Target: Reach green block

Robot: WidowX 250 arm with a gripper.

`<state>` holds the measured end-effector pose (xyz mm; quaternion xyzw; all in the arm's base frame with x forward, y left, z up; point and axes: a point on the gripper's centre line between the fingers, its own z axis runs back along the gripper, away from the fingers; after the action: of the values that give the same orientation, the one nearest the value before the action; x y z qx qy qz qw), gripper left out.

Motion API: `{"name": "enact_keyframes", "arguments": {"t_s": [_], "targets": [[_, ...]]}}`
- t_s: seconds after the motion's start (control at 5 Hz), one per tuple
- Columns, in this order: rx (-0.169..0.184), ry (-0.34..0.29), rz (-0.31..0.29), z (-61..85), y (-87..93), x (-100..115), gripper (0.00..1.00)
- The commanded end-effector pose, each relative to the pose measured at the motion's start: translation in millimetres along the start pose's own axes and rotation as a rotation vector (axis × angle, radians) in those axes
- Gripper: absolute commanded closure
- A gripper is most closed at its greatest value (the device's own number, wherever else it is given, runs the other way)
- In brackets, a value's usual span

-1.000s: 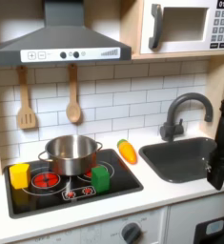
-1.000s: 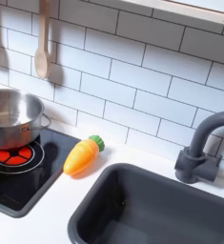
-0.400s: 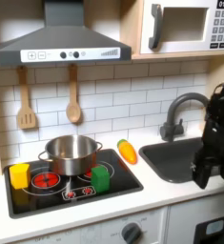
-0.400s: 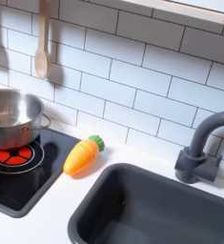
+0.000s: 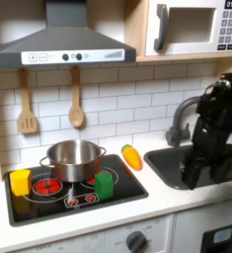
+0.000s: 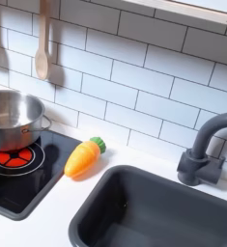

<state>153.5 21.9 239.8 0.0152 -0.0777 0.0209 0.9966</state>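
Over the sink (image 5: 177,163), in the first exterior view, my arm hangs with my gripper (image 5: 190,179) low above the basin; jaw spread too blurred to tell, nothing visibly held. Steel pot (image 5: 73,158) on the stovetop (image 5: 127,185). Green block (image 5: 105,184) sits in front of the pot, well apart from my gripper.

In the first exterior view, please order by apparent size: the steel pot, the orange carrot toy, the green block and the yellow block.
1. Steel pot, clearly largest.
2. Green block and yellow block: they look about alike, so I leave them unranked.
3. Orange carrot toy.
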Motion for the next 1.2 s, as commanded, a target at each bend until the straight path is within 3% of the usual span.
{"name": "enact_keyframes", "arguments": {"t_s": [0.0,1.0], "targets": [[0.015,-0.013,0.017,-2.7,13.9,18.3,0.00],[0.033,-0.030,0.048,-13.0,50.2,62.4,0.00]]}}
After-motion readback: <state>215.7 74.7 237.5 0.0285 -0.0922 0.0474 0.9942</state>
